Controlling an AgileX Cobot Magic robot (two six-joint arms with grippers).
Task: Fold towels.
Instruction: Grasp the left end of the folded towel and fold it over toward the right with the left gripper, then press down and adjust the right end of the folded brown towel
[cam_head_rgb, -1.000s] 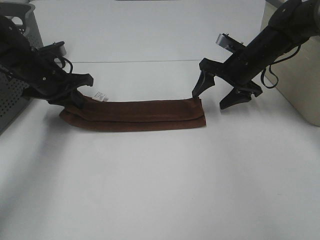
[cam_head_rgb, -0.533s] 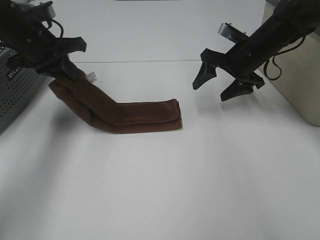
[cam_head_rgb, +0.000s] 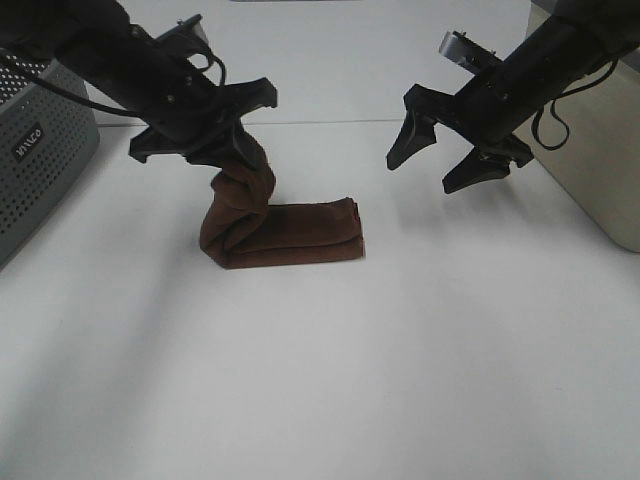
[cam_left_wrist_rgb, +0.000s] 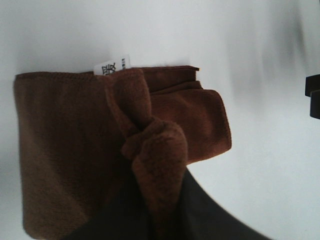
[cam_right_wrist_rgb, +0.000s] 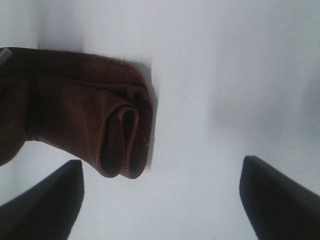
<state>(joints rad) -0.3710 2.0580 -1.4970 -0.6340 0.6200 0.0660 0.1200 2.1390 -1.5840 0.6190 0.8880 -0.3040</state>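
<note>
Nearest us is the bare white table (cam_head_rgb: 320, 390). Next comes 1 red-brown towel (cam_head_rgb: 300, 238). Its R part lies flat in layers and its L end is lifted and bunched. We count 2 grippers. The left gripper (cam_head_rgb: 232, 150) pinches that lifted end above the flat part. We see 1 small white tag (cam_left_wrist_rgb: 112, 66) at the towel's edge. The right gripper (cam_head_rgb: 419, 176) hangs in the air w/ fingers spread wide, near the towel's R end, not touching it. Far back are 1 grey box w/ holes (cam_head_rgb: 40, 150) on the L and 1 pale box (cam_head_rgb: 590, 160) on the R. Half a sec ago the left gripper was over by the grey box and the towel stretched long; now it's short and humped. The right gripper is about where it was.
</note>
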